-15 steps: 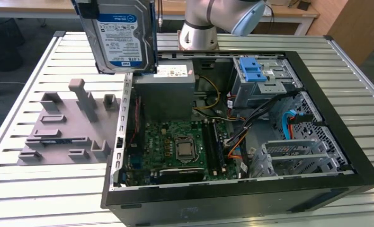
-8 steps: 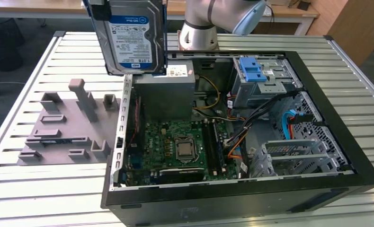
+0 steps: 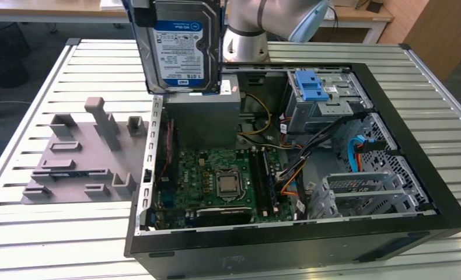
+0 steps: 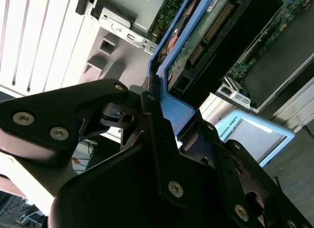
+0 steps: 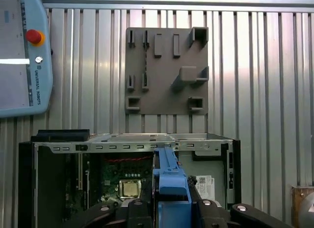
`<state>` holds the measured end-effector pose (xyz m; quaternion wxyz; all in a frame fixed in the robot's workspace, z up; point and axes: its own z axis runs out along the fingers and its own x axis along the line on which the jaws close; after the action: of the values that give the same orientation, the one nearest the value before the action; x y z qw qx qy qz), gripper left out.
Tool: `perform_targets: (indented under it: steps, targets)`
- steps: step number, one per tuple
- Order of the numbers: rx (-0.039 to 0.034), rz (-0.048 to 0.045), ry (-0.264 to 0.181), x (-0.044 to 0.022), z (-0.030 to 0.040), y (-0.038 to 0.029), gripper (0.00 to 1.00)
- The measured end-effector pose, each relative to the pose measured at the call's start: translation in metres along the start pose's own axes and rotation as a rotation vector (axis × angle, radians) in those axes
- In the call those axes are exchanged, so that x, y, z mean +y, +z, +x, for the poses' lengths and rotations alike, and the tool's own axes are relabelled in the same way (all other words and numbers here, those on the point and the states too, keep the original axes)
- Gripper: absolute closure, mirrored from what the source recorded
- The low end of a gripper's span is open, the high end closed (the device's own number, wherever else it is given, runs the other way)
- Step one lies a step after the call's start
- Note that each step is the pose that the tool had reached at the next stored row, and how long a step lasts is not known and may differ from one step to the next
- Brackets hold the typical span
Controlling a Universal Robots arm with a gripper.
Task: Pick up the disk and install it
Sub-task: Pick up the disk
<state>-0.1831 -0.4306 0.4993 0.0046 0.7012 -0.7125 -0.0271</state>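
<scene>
The disk (image 3: 181, 48) hangs upright in the air above the back left corner of the open computer case (image 3: 417, 140), its blue-and-white label facing the exterior camera. In both wrist views my gripper (image 5: 169, 207) is shut on the disk's blue side rail (image 5: 169, 181). Black fingers (image 4: 105, 93) press the rail from both sides. The disk's green circuit-board underside (image 4: 206, 34) shows in the second wrist view. The disk sits clear of the case, just above the grey power-supply box (image 3: 203, 119).
Inside the case lie the motherboard (image 3: 215, 175), cables and a metal drive cage with a blue latch (image 3: 312, 87). A grey fixture plate (image 3: 79, 157) with upright holders rests on the slatted table at the exterior view's left. A teach pendant (image 5: 22, 51) lies on the table.
</scene>
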Motion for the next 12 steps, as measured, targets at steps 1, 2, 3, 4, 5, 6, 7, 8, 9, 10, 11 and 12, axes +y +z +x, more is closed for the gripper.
perform_targets:
  steps: [1, 2, 3, 4, 5, 6, 7, 8, 9, 10, 11, 12]
  targets:
    - [0.0, 0.0001, 0.0, -0.0028, 0.0003, -0.0001, 0.63]
    - [0.0, 0.0, 0.0, -0.0056, 0.0007, -0.0003, 0.63]
    - [0.0, 0.0, 0.0, -0.0085, 0.0011, -0.0004, 0.63]
    - [0.0, 0.0, 0.0, -0.0115, 0.0015, -0.0006, 0.63]
    - [0.0, 0.0, 0.0, -0.0148, 0.0021, -0.0007, 0.63]
    - [0.0, 0.0, 0.0, -0.0183, 0.0027, -0.0009, 0.63]
    - [0.0, 0.0, 0.0, -0.0221, 0.0034, -0.0011, 0.63]
    - [0.0001, 0.0, 0.0, -0.0254, 0.0042, -0.0013, 0.63]
    - [0.0, 0.0, 0.0, -0.0284, 0.0051, -0.0015, 0.63]
    - [0.0, 0.0, 0.0, -0.0312, 0.006, -0.0016, 0.63]
    - [0.0, 0.0, 0.0, -0.0335, 0.0069, -0.0017, 0.63]
    - [0.0, -0.0001, 0.0, -0.0356, 0.0079, -0.0019, 0.63]
